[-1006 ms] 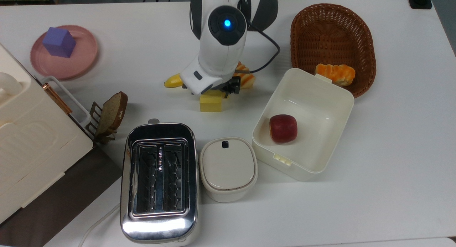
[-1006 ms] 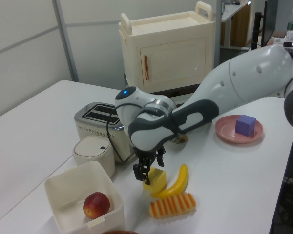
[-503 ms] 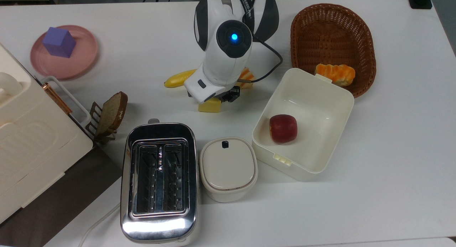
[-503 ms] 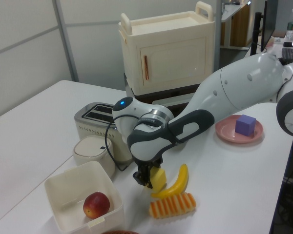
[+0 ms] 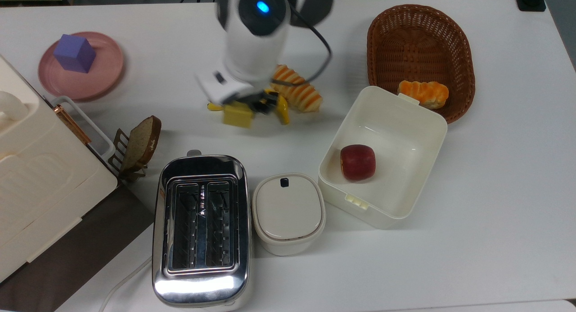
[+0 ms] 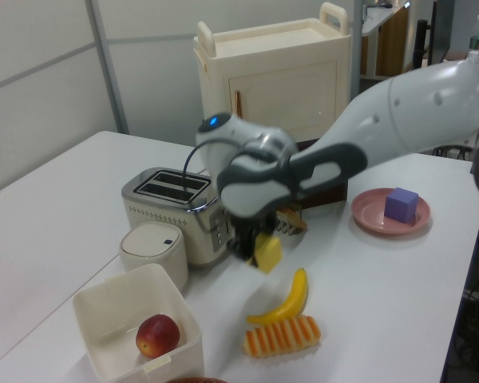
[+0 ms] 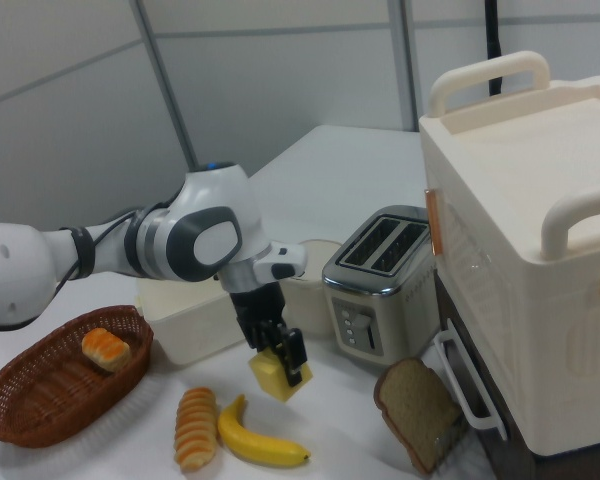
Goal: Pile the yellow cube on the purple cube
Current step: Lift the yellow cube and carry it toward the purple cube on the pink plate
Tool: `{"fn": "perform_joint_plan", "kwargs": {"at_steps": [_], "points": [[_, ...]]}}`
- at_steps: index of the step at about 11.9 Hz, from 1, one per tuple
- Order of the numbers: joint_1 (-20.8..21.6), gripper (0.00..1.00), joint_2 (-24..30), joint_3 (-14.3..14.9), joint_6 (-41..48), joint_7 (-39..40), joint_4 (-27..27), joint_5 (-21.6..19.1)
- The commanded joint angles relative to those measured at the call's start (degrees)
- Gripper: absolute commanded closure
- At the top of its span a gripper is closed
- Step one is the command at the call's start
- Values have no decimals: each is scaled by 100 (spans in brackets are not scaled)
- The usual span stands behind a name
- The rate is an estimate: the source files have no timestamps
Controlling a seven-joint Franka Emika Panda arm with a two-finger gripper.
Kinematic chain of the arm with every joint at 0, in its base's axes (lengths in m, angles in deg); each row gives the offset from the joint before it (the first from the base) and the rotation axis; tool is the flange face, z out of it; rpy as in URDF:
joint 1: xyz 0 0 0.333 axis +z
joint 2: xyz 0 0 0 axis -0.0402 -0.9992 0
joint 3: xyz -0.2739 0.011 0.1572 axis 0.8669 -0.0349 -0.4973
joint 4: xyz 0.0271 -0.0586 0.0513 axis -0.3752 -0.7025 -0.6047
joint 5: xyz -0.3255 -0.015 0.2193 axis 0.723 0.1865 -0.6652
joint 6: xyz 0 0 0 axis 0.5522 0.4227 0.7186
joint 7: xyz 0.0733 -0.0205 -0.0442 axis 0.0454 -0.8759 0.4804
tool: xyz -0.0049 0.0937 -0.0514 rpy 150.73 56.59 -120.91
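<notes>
My gripper point(image 5: 245, 106) point(image 6: 252, 247) point(image 7: 277, 352) is shut on the yellow cube point(image 5: 238, 115) point(image 6: 268, 252) point(image 7: 278, 378), which hangs tilted in the air above the table near the banana point(image 5: 282, 110) point(image 6: 286, 298) point(image 7: 258, 444). The purple cube point(image 5: 74, 53) point(image 6: 401, 204) stands on the pink plate point(image 5: 105, 73) point(image 6: 370, 215), far off at the top view's upper left and at the left view's right.
A striped bread roll point(image 5: 298, 94) lies beside the banana. A toaster point(image 5: 201, 228), a lidded white pot point(image 5: 288, 211), a white box point(image 5: 409, 136) holding an apple point(image 5: 357, 162), a wicker basket point(image 5: 420, 42), a bread slice point(image 5: 143, 142) and a cream cabinet point(image 5: 36, 177) surround the middle.
The gripper has lifted the yellow cube off the table and carried it toward the top view's left, uncovering the banana and bread roll.
</notes>
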Motion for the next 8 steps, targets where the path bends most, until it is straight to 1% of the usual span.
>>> {"fn": "perform_joint_plan", "kwargs": {"at_steps": [1,2,4,5,6,8], "points": [[-227,51,648,711,497,1042,-118,-109],[-306,51,701,1105,750,1689,-22,-310],[-306,50,676,2088,832,2832,49,-811],[-315,50,641,2450,823,3316,15,-892],[-411,49,597,2680,762,3660,-64,-901],[-595,49,526,2840,639,3961,-91,-901]]}}
